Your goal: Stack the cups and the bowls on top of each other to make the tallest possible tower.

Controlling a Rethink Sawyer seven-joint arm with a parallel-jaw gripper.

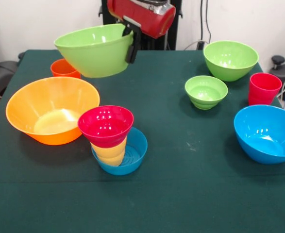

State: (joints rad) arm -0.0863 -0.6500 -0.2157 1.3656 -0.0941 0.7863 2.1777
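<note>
Green plastic, glossy: a big green bowl (94, 50) hangs in the air at about 11 o'clock over the dark green table (181, 194), tilted so its mouth leans to the left, clear of the cloth. Gripper (131, 43) grasps it by the rim on its right-hand side, one black finger (132, 52) showing down the outside wall; red arm (143, 15) comes in from the top edge. Orange cup (64, 68) stands behind and below the lifted bowl, partly hidden by it. Very wide orange bowl (51, 109) sits upright at 9 o'clock. Tower (112, 141) just beside it toward centre: small blue bowl (132, 155) at the base, yellow ribbed cup (109, 152) standing in it, small red bowl (106, 125) seated upright on the cup. Second big green bowl (230, 59) at 1 o'clock, upright. Small green bowl (206, 91) near it, toward centre. Red cup (264, 89) at 2 o'clock, close to the right edge. Big blue bowl (267, 133) at 3 o'clock, cut by the picture's edge, just in front of the red cup.
</note>
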